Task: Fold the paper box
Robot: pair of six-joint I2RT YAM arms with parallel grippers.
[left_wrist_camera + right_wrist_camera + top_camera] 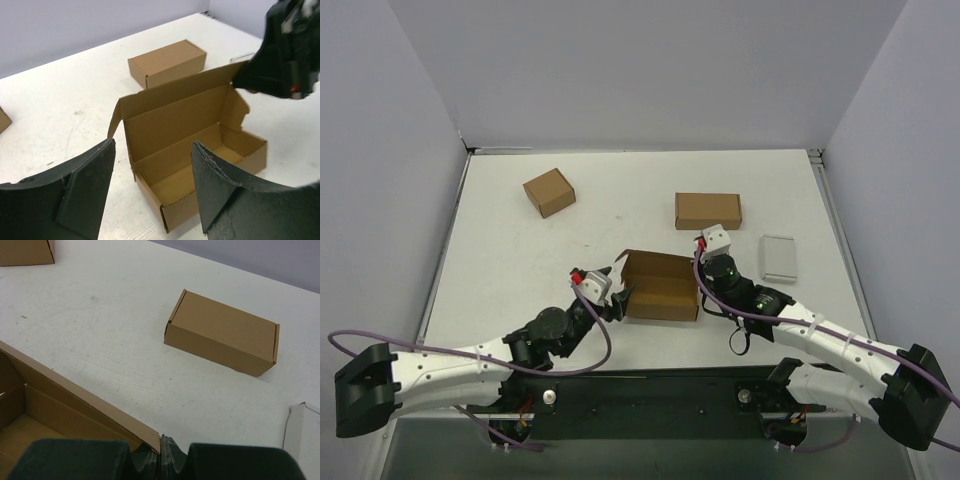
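A: Well, where do we have the paper box [660, 287]?

B: We see it on the white table [510, 250], near the front edge and about midway between the two arms. It sits on its base with the open tray facing up.

A: And its long axis?

B: From above, we read it as running left to right across the table. The lid stands upright along the far long side, with a small side flap [114, 120] sticking out at its left end.

A: Which arm has it?

B: The right gripper [161, 452] is pinched together on the lid's top edge at the right-hand corner. That arm reaches in low from the near right, its wrist bent over that corner.

A: And the left?

B: The left gripper [616, 287] sits just beside the box's left end, pointing at it, with its fingers [75, 195] spread apart and nothing between them. That arm lies low, stretched out from the near left.

A: What lies further out?

B: We see a closed oblong brown box [708, 210] behind it, a pale grey case [779, 256] to the right, and a small squarish carton [549, 192] at the far left.
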